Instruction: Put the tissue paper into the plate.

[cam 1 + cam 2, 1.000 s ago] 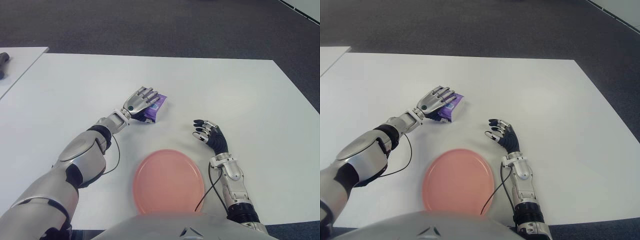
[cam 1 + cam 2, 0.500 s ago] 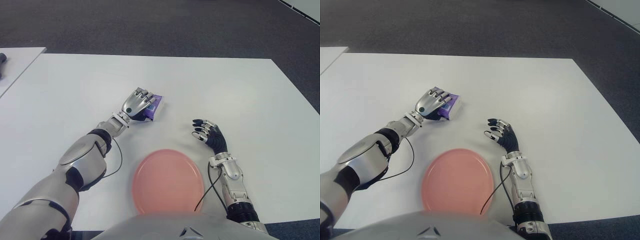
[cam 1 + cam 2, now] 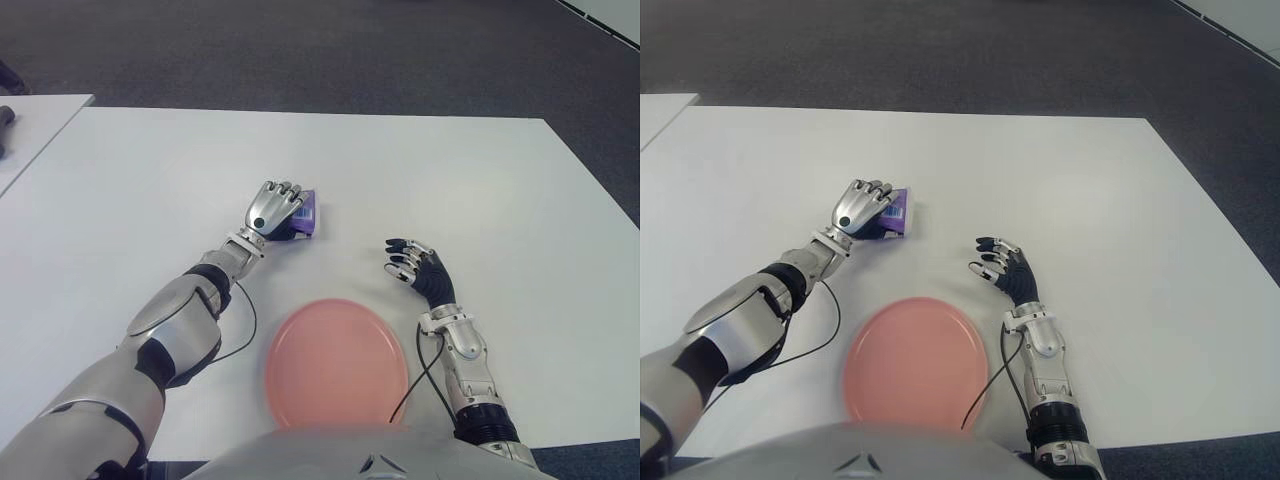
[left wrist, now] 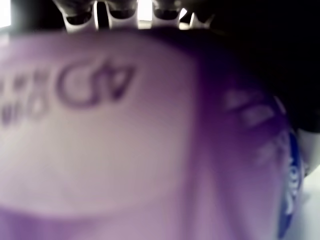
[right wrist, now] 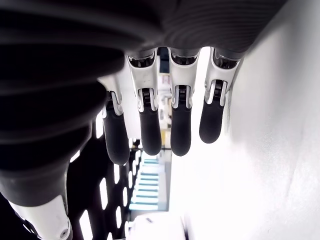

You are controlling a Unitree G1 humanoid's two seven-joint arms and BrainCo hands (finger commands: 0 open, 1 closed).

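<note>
White worktop, broad and plain, set on dark grey carpet. A second white worktop stands off to the robot's left, a narrow gap of carpet between the two; a dark object lies at its edge, too little of it in view to name.

Left hand reached out over the middle of the worktop, fingers curled down over a purple tissue pack. Pack sits under the palm with its far-right edge sticking out past the fingers. Left wrist view is filled almost wholly by the purple wrapper with printed lettering, pressed close to the palm, fingertips hooked over its far edge. Hand is closed around the pack. Whether the pack is lifted or resting on the worktop cannot be told.

Right hand shows to the right of the plate, beyond its far-right rim, palm facing inward to the left, dark fingers loosely spread and slightly bent, holding nothing. White worktop beside them in the right wrist view.

Pink plate on the worktop near the robot's body, between the two forearms, well apart from the tissue pack. Nothing lies in it. A thin black cable loops from the left forearm over the worktop just left of the plate; another cable runs from the right wrist along the plate's right rim.
</note>
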